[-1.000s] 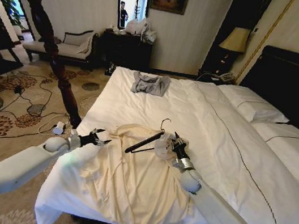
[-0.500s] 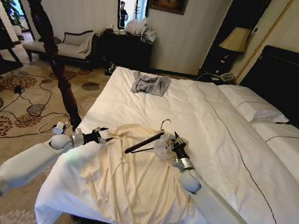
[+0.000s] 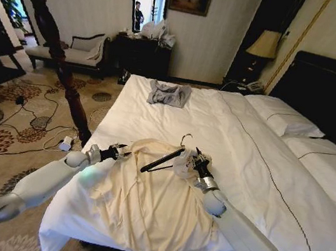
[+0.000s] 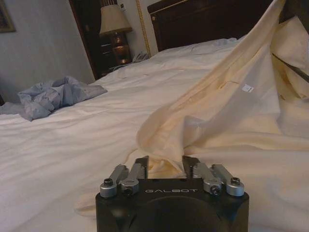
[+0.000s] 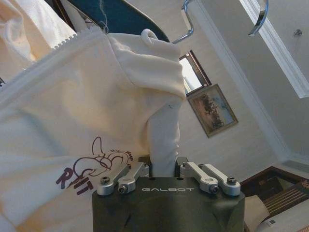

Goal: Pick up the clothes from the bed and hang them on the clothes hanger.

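We're mid-job on the wide white-sheeted bed (image 3: 259,160), threading the slim black shoulder-shaped hanger (image 3: 162,159) into the large cream collared shirt of thin soft fabric (image 3: 154,207), which lies spread at the bed's near end. Our right gripper (image 3: 195,162) has its fingers closed on a fold of that shirt up by the collar, lifting it against the hanger; the right wrist view shows cloth pinched between the pads and the silver wire hook (image 5: 186,21) above. Our left gripper (image 3: 121,152) sits at the shirt's left shoulder edge, fingers parted a little around a bunched ridge of fabric, not visibly clamping it.

We judge the dressing step is in hand: one shoulder looks seated, the other isn't. The next move calls for the left gripper to pinch that ridge and draw it over the free hanger end without dragging the collar off.

Nearby, a small crumpled grey garment (image 3: 169,93) lies well apart up the mattress, and a tall dark wooden coat stand (image 3: 58,49) rises beside the bed.
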{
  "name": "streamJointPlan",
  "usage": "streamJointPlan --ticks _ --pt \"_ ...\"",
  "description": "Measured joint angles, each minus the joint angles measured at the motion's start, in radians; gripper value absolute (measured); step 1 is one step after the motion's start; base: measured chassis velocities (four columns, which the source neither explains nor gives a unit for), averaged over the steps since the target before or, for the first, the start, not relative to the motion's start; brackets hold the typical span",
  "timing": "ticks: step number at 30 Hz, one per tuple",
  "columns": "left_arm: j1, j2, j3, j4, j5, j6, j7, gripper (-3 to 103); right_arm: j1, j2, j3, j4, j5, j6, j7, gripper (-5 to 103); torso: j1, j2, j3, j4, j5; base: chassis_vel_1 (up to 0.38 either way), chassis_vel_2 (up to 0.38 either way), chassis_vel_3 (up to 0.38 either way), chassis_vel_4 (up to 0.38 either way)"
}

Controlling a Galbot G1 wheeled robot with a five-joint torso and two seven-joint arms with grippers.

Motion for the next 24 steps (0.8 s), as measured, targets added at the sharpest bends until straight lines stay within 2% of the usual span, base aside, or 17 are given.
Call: streamJointPlan --ticks 4,5,7,8,10,17,24 --pt "0.006 0.008 0.0 0.001 -0.002 -0.003 0.0 19 0.001 -0.004 -0.001 0.004 0.001 -0.002 0.0 22 0.0 0.0 0.0 -0.0001 -0.0001 0.0 0.0 0.0 0.0" --pt "0.006 0.008 0.0 0.001 -0.002 -0.003 0.0 19 0.001 -0.004 -0.001 0.004 0.001 -0.002 0.0 22 0.0 0.0 0.0 -0.0001 -0.0001 0.0 0.0 0.0 0.0" --pt "0.011 0.011 -0.002 -0.002 -0.003 -0.003 -0.002 8 0.001 -0.004 -0.001 0.005 0.002 -0.003 0.0 22 0.0 0.0 0.0 -0.0001 0.0 0.0 0.0 0.0 0.0" --pt "0.013 0.013 -0.003 -0.004 -0.003 -0.003 -0.003 8 0.0 -0.004 -0.001 0.006 0.002 -0.003 0.0 22 0.0 0.0 0.0 0.0 0.0 0.0 0.0 0.0 0.0" --pt "0.016 0.017 -0.005 -0.009 -0.005 -0.003 -0.006 1 -0.001 -0.005 -0.001 0.009 0.002 -0.004 0.0 22 0.0 0.0 0.0 0.0 0.0 0.0 0.0 0.0 0.0" --pt "0.02 0.021 -0.012 -0.018 -0.017 -0.003 -0.019 0 -0.002 -0.005 -0.001 0.011 0.001 -0.005 0.001 22 0.0 0.0 0.0 0.0 -0.0001 0.0 0.0 0.0 0.0" --pt "0.035 0.049 -0.057 -0.138 -0.163 0.046 -0.075 0 -0.006 -0.001 0.003 0.017 0.001 -0.006 0.002 22 0.0 0.0 0.0 -0.0002 0.0 0.0 0.0 0.0 0.0"
